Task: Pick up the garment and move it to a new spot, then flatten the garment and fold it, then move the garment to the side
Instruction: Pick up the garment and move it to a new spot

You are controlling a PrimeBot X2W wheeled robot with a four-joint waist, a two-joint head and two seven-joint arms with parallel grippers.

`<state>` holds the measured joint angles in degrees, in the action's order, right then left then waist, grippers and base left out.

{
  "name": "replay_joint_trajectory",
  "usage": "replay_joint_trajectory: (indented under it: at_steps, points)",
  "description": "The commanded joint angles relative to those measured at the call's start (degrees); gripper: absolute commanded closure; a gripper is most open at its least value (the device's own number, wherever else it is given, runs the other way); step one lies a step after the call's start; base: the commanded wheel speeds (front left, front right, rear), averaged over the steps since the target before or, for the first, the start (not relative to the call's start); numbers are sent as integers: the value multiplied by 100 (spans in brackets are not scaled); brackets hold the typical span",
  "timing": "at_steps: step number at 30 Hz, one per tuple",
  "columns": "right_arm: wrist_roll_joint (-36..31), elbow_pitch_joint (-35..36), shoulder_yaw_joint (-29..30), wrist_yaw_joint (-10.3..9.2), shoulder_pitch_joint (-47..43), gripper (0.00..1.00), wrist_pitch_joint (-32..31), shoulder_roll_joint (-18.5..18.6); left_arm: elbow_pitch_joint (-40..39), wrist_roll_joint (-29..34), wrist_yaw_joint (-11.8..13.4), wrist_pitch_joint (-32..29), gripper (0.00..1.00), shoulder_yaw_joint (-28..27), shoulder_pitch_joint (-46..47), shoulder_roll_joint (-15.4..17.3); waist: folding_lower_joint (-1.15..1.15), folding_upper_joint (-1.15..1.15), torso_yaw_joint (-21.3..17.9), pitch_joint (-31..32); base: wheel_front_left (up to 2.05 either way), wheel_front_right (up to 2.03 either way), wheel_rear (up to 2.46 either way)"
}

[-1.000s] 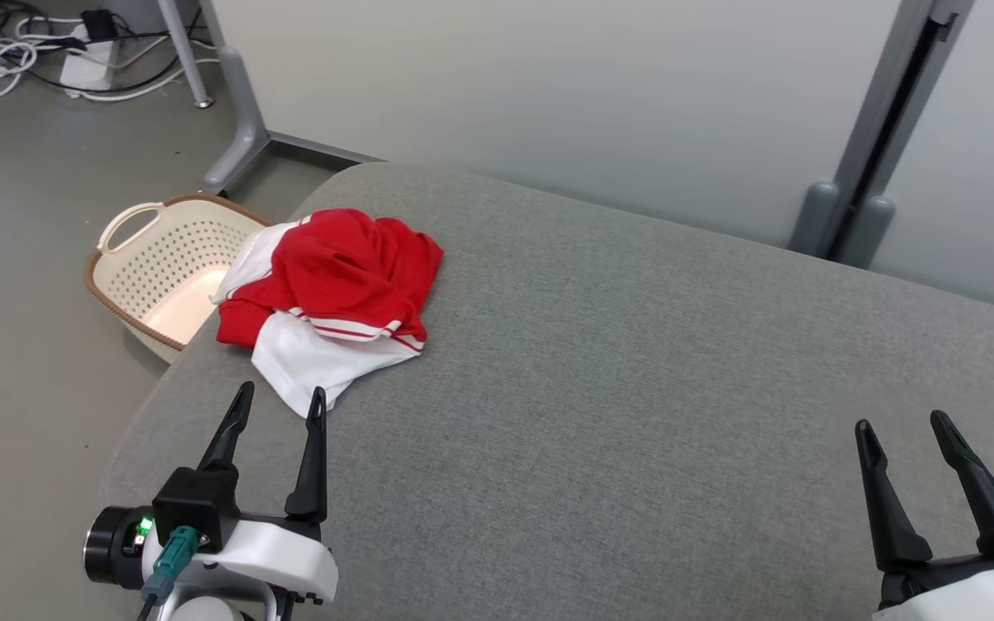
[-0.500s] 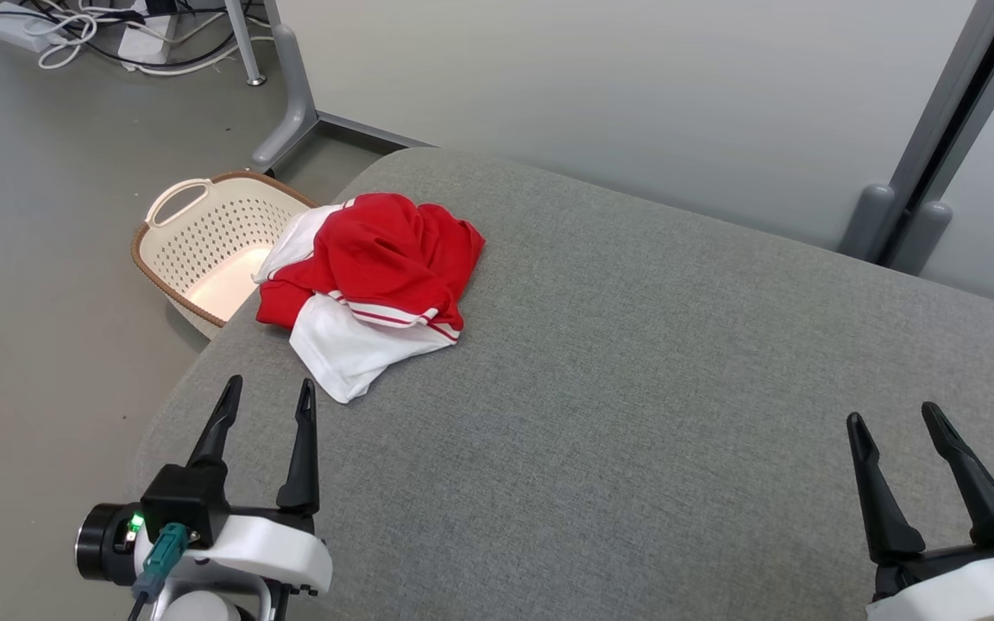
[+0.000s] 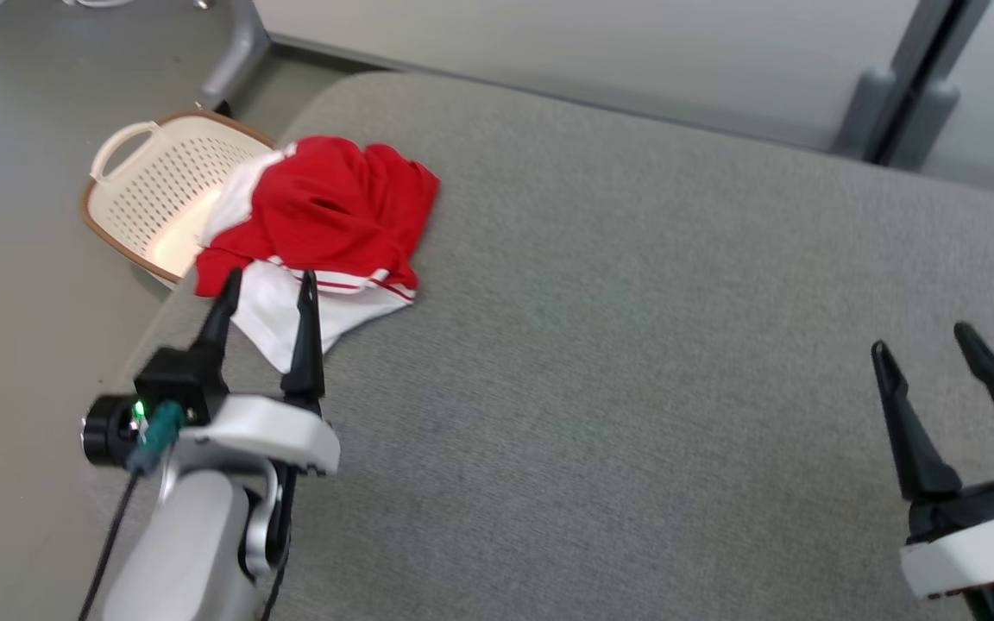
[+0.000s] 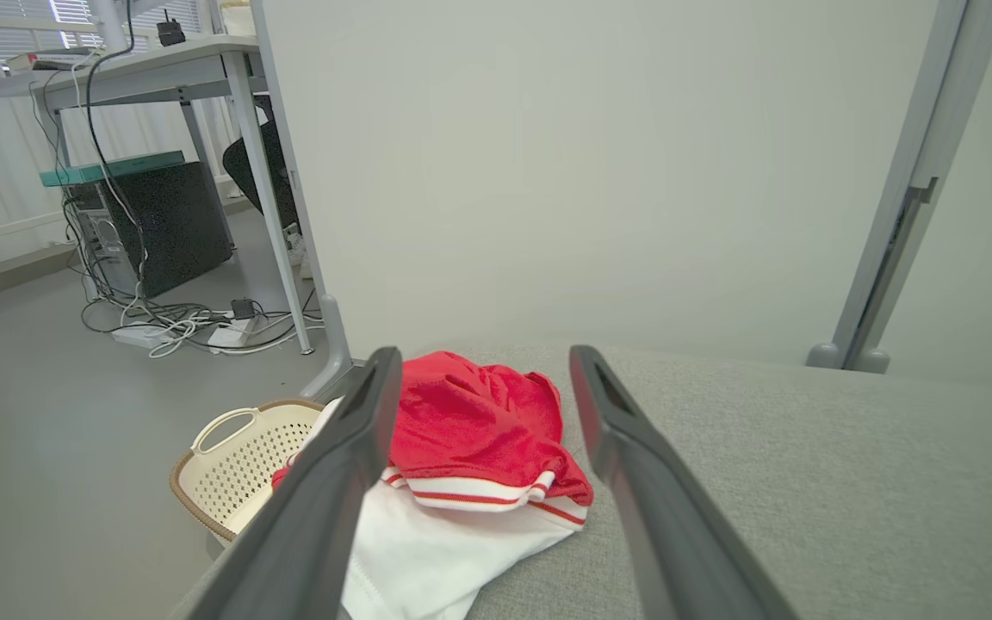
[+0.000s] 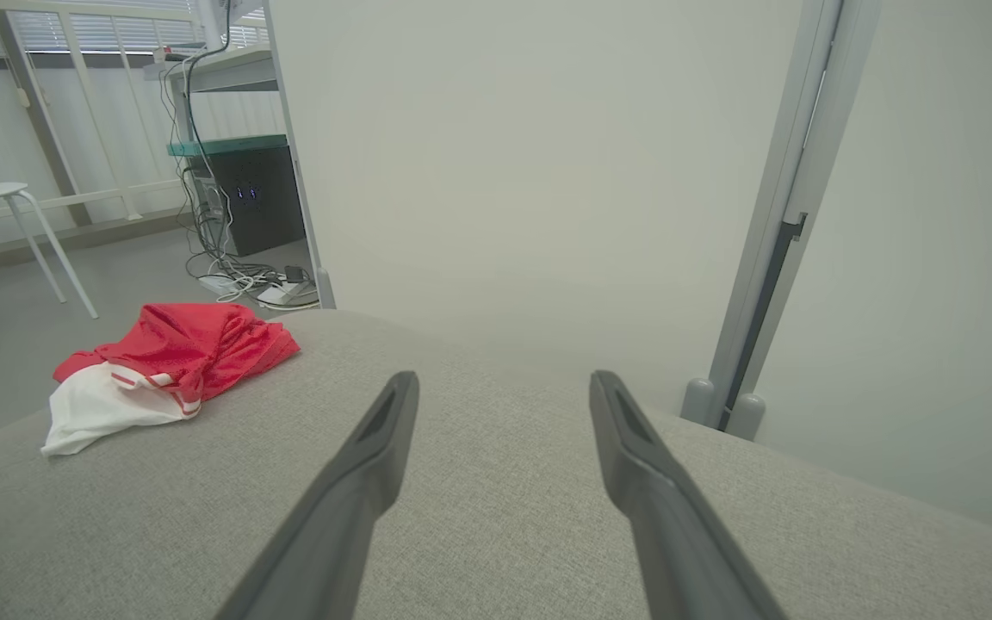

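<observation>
Looking lower over the desk (image 3: pixel 635 302) than a second ago: a camera shift, not a move of the things. Closed in on the garment (image 3: pixel 333 207) with the left gripper (image 3: pixel 271 276), from short of the white hem to fingertips over it in the head view; still well above, not touching. Jaws wide on both sides, holding nothing. Right gripper (image 3: pixel 924 339) by the near right edge, well apart from the cloth. Judged as the approach for the first pick-up, grasp not yet made.

Crumpled at the far left corner of the desk, seemingly partly over the left edge, above the basket (image 3: pixel 130 185) on the floor (image 3: pixel 14 259). Plenty of bare desk toward the middle and right for a new spot. Best lifted away from the left edge, to avoid a slide off.
</observation>
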<state>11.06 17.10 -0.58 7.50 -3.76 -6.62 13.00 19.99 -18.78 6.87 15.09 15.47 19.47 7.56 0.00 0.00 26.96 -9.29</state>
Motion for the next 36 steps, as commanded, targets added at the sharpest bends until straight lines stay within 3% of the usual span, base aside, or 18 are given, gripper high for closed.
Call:
replay_joint_trajectory:
  at_steps: [1, 11, 15, 20, 21, 22, 23, 26, 33, 35, 36]
  points:
    - [37, 49, 7, -1, 97, 0, -39, 70, 75, -34, -39, 5, 0, -58, 187, -3, 0, 0, -321, -493, 0, 0, 0]
    - [233, 337, 67, -1, 672, 0, -136, 601, 2143, -378, -565, 7, 0, -488, 1792, -47, 0, 0, -891, -1782, 0, 0, 0]
    - [306, 256, 19, -1, 855, 0, -60, 682, 3119, -463, -767, 7, 0, -551, 2228, -18, 0, 0, -1021, -2015, 0, 0, 0]
    - [361, 101, -59, -1, 1008, 0, 53, 726, 4262, -543, -817, -76, 0, -571, 2562, -27, 0, 0, -1125, -2093, 0, 0, 0]
    - [374, 68, -72, -1, 1025, 0, 82, 722, 4427, -545, -817, -82, 16, -559, 2577, -36, 0, 0, -1145, -2083, 0, 0, 0]
    - [376, 25, -82, -1, 1043, 0, 109, 714, 4544, -566, -817, -85, 69, -574, 2609, -46, 0, 0, -1163, -2062, 0, 0, 0]
    - [383, -23, -82, 0, 1050, 0, 138, 704, 4633, -572, -764, -79, 100, -594, 2607, -39, 0, 0, -1177, -2028, 0, 0, 0]
    - [399, -147, -80, -1, 1068, 0, 221, 655, 4540, -499, -634, -46, 100, -646, 2580, 46, 0, 0, -1210, -1915, 0, 0, 0]
    - [348, -379, -91, 0, 981, 0, 392, 507, 2537, 21, -151, 5, 100, -1022, 1914, 288, 0, 0, -1284, -1473, 0, 0, 0]
    - [319, -468, -119, 0, 921, 0, 463, 428, 1634, 278, -52, 6, 100, -1155, 1470, 353, 0, 0, -1340, -1195, 0, 0, 0]
    - [319, -468, -119, 0, 921, 0, 463, 428, 1634, 278, -52, 6, 100, -1155, 1470, 353, 0, 0, -1340, -1195, 0, 0, 0]
